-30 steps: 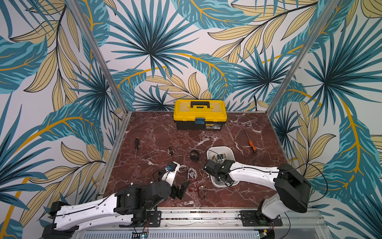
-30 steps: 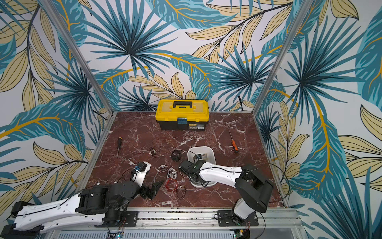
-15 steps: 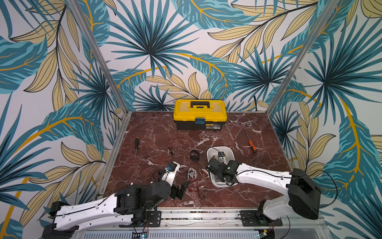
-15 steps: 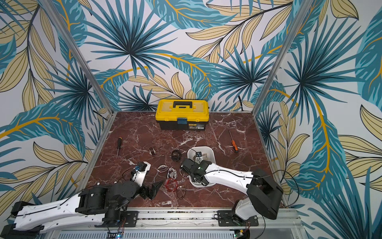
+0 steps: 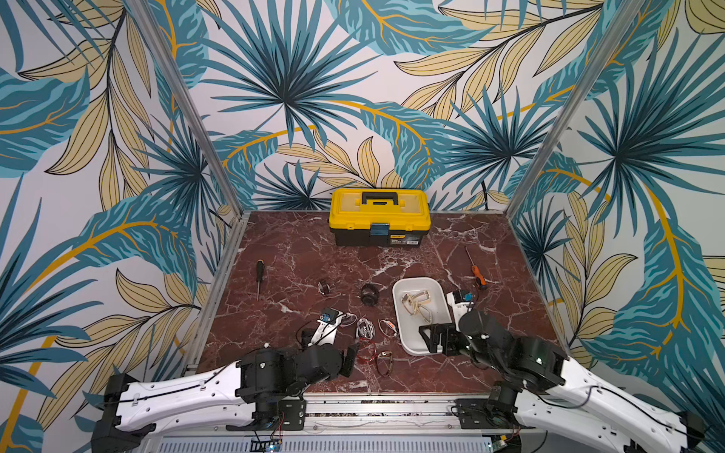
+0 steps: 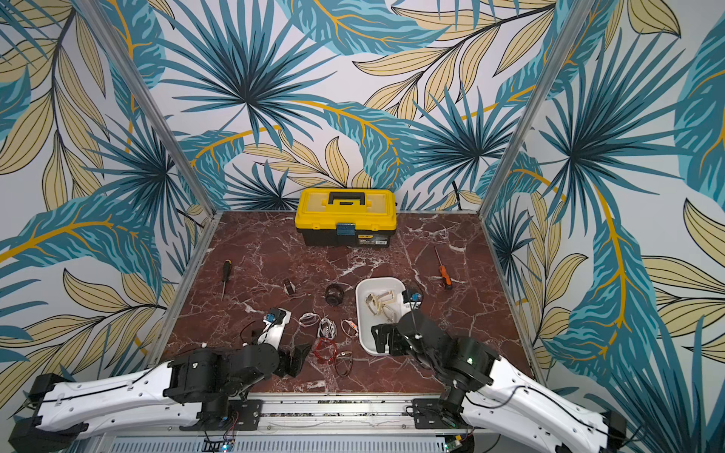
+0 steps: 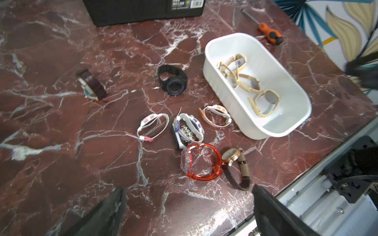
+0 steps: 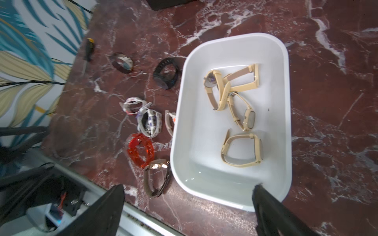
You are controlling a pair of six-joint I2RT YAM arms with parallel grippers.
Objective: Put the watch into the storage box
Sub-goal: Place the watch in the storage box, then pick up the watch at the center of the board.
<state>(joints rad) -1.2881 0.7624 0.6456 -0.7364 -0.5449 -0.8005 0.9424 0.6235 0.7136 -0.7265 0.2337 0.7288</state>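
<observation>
Right gripper (image 8: pixel 188 188) pulled back to storage box (image 5: pixel 410 335) near end, jaws wide, empty. Beige watch (image 8: pixel 258 150) lies inside box, maybe three there. Left gripper (image 7: pixel 187 190) spread, empty, over red marble table (image 5: pixel 314 251); leaf wallpaper (image 5: pixel 294 78) on walls.

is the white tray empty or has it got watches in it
Not empty: the shallow white plastic tray holds several beige-strapped watches lying on its floor.

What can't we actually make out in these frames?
- Toolbox, left wrist view: lid cut off by the picture's edge.
- Storage box, both top views: near end hidden behind the right gripper.
- Beige watches, right wrist view: straps tangled, count unsure.
- Black watch, left wrist view: dial too dark and blurred to read.
</observation>
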